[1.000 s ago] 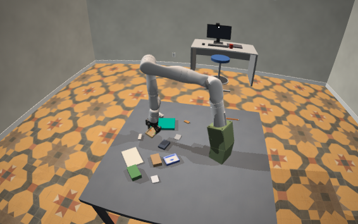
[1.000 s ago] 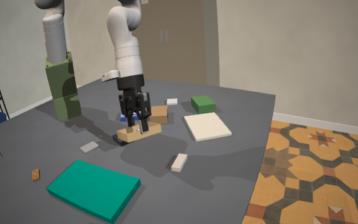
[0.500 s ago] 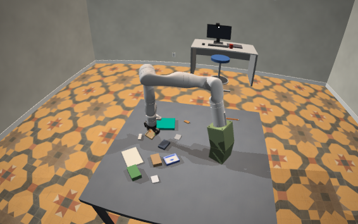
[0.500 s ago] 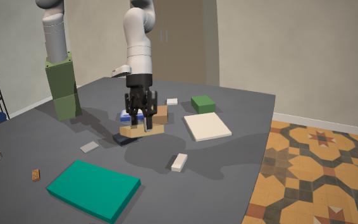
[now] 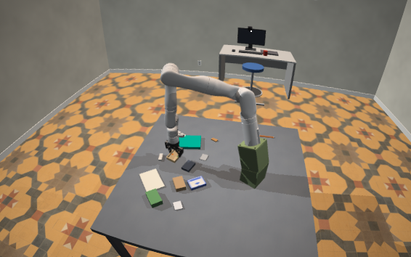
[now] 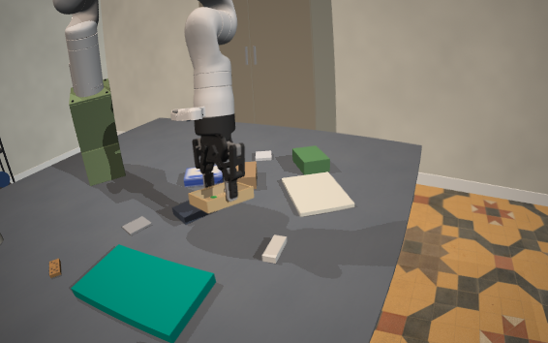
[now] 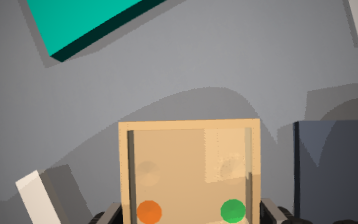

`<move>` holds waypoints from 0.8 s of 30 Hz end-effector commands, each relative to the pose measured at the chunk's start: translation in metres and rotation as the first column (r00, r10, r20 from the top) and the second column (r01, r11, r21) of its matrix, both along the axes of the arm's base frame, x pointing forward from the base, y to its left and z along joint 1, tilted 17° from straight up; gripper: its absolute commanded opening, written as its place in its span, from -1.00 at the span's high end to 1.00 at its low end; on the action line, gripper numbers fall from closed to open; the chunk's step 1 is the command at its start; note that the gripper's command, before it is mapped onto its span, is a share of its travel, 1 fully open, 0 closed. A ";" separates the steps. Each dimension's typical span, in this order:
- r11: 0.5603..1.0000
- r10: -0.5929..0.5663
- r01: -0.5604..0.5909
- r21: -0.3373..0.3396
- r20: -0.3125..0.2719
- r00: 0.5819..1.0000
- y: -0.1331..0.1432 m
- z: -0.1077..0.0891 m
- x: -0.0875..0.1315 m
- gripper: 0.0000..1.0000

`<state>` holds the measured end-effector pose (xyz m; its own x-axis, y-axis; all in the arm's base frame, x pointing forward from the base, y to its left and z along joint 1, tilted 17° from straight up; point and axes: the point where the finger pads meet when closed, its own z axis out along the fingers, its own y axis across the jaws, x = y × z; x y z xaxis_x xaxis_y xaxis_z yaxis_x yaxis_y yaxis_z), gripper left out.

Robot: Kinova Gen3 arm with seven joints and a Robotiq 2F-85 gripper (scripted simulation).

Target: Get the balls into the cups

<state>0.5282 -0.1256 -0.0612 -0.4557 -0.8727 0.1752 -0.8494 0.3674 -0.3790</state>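
The covered wooden puzzle [image 7: 190, 170] is a flat tan box with a clear lid. Its orange cup [image 7: 149, 211] and green cup [image 7: 232, 210] lie at the end near my fingers. Two faint pale blurs [image 7: 147, 172] [image 7: 227, 167] show under the lid; I cannot make out either ball clearly. My gripper [image 6: 219, 191] is shut on the puzzle's sides and holds the puzzle [image 6: 221, 198] slightly tilted just above the table. The gripper [image 5: 173, 152] with the puzzle [image 5: 172, 157] is left of the table's middle. Only the finger edges [image 7: 190, 220] show in the wrist view.
A teal slab [image 6: 141, 288] lies in front. A dark block [image 6: 188, 211] sits right beside the puzzle, and a small white block [image 6: 274, 248] lies nearby. A cream slab [image 6: 317, 193], a green block [image 6: 311, 159] and a blue-white box [image 6: 197, 176] lie behind. The arm's green pedestal [image 6: 97, 138] stands at the left.
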 end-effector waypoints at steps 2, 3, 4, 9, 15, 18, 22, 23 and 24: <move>0.999 -0.024 0.024 0.044 0.000 1.000 -0.018 0.010 0.003 -0.45; 0.998 -0.022 0.022 0.058 -0.005 1.000 -0.019 0.010 0.004 -0.45; 0.997 -0.019 0.020 0.073 -0.011 1.000 -0.019 0.011 0.004 -0.45; 0.990 -0.005 0.010 0.140 -0.035 0.999 -0.020 0.011 0.004 -0.45; 0.991 -0.010 0.015 0.131 -0.036 0.999 -0.024 0.011 0.003 -0.45; 0.992 -0.009 0.015 0.124 -0.051 0.999 -0.021 0.009 0.003 -0.45; 0.994 -0.012 0.018 0.110 -0.048 0.999 -0.021 0.009 0.001 -0.45; 0.993 -0.010 0.015 0.115 -0.042 0.999 -0.022 0.009 0.002 -0.45; 0.994 -0.012 0.016 0.106 -0.039 0.999 -0.022 0.009 0.003 -0.45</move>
<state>0.5306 -0.1507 -0.0507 -0.4646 -0.8801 0.0982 -0.8574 0.4193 -0.2985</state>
